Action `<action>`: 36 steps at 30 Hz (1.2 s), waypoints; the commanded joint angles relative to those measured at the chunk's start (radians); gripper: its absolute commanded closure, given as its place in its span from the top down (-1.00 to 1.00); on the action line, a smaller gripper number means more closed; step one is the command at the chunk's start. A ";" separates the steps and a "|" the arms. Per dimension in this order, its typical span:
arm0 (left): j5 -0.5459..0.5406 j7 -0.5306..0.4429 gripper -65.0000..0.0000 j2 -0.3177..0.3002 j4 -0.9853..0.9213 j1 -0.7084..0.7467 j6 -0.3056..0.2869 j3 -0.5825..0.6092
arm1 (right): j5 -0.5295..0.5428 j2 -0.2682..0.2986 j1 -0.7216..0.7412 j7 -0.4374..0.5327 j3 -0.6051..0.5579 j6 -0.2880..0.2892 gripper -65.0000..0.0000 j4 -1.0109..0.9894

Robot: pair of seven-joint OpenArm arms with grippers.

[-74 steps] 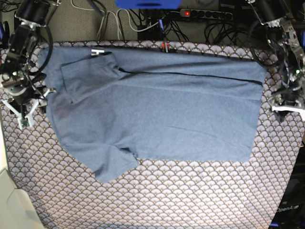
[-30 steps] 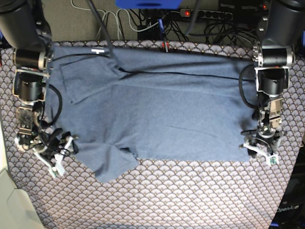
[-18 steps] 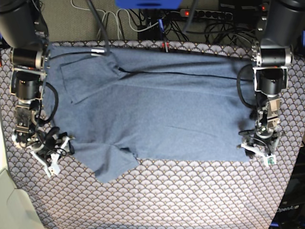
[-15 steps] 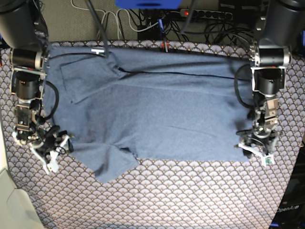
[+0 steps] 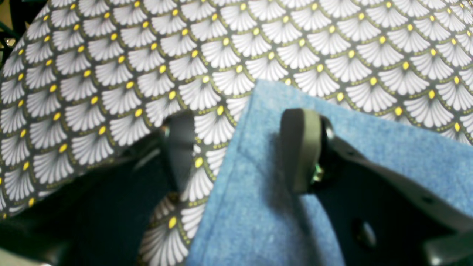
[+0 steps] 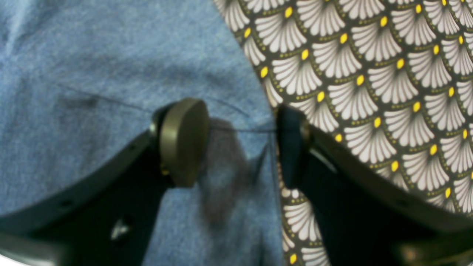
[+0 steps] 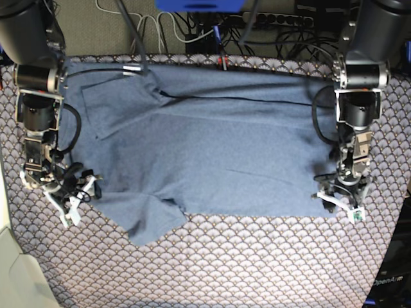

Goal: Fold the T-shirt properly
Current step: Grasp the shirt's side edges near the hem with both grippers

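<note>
The slate-blue T-shirt [image 7: 218, 154] lies flat on the scallop-patterned table cover [image 7: 257, 263], folded over on itself, with one sleeve sticking out at the front left. Its lettering is hidden but for a white sliver at the back left. My left gripper [image 7: 340, 204] is low at the shirt's front right corner. In the left wrist view it [image 5: 240, 151] is open and straddles the shirt's edge [image 5: 258, 207]. My right gripper [image 7: 74, 199] is low at the shirt's left edge. In the right wrist view it [image 6: 238, 142] is open, with the shirt [image 6: 92, 74] edge between the fingers.
Cables and a power strip [image 7: 276, 19] lie beyond the table's back edge. A pale object [image 7: 13, 269] sits at the front left corner. Bare table cover stretches in front of the shirt.
Both arms have come down from the table's sides to the shirt's front corners. In the last second both grippers have barely moved at the shirt's edge.
</note>
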 commanded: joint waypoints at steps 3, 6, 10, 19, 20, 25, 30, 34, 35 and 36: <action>-0.001 -0.028 0.12 -0.013 0.011 -0.033 0.001 -0.004 | 0.014 0.009 0.032 0.022 0.003 -0.003 -0.37 0.016; -0.001 -0.029 0.12 -0.013 0.007 -0.036 0.001 -0.004 | 0.014 -0.002 0.032 0.020 0.001 -0.003 -0.65 0.016; -0.001 -0.071 0.12 -0.013 0.004 -0.039 0.002 -0.002 | 0.014 -0.004 0.032 0.019 0.001 -0.003 -0.79 0.016; -0.001 -0.100 0.12 -0.006 -0.075 -0.071 0.002 0.001 | 0.014 -0.010 0.012 0.020 0.000 -0.003 -0.95 0.017; -0.001 -0.101 0.12 0.002 -0.096 -0.079 0.002 -0.001 | 0.014 -0.010 0.012 0.020 0.000 -0.003 -0.95 0.017; 0.009 -0.207 0.12 0.008 -0.170 -0.090 0.002 0.002 | 0.014 -0.010 0.011 0.017 0.000 -0.003 -0.95 0.017; 0.004 -0.210 0.12 0.008 -0.197 -0.113 0.002 0.002 | 0.014 -0.010 0.011 0.017 0.000 -0.003 -0.95 0.019; 0.001 -0.210 0.12 0.010 -0.197 -0.109 0.002 0.004 | 0.014 -0.010 0.011 0.016 0.000 -0.003 -0.95 0.019; 0.001 -0.210 0.12 0.011 -0.197 -0.108 0.002 0.004 | 0.014 -0.010 0.011 0.016 0.000 -0.003 -0.95 0.019; 0.001 -0.212 0.12 0.017 -0.197 -0.103 0.002 0.004 | 0.014 -0.010 0.011 0.016 0.000 -0.003 -0.95 0.019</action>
